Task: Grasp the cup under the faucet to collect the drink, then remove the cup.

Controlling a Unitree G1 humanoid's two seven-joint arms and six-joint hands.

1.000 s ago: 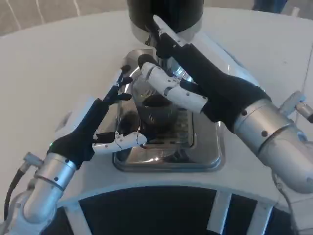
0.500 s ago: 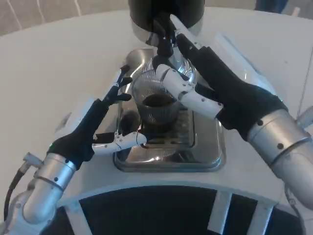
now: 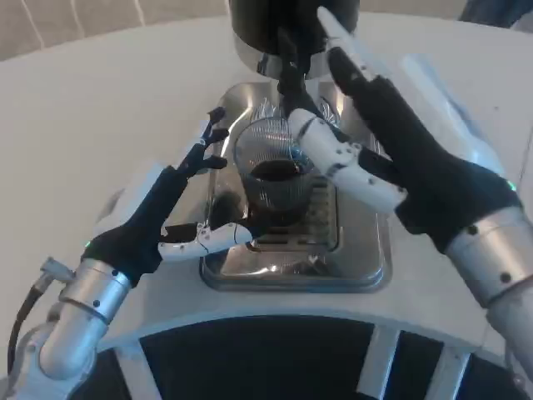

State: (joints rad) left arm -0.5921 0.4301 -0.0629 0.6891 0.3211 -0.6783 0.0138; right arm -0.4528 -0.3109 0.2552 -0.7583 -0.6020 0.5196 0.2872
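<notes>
Left hand: your left hand sits at the tray's left edge, fingers spread apart, touching nothing you can see.
Right hand: your right hand reaches in from the right, fingers parted; one white finger is well above the cup, hiding its right rim. It grips nothing.
Cup: the cup stands upright, mouth up, on the tray under the faucet.
Look: clear ribbed wall, dark drink inside.
Room: the steel tray has raised edges; white table lies open on the left.
</notes>
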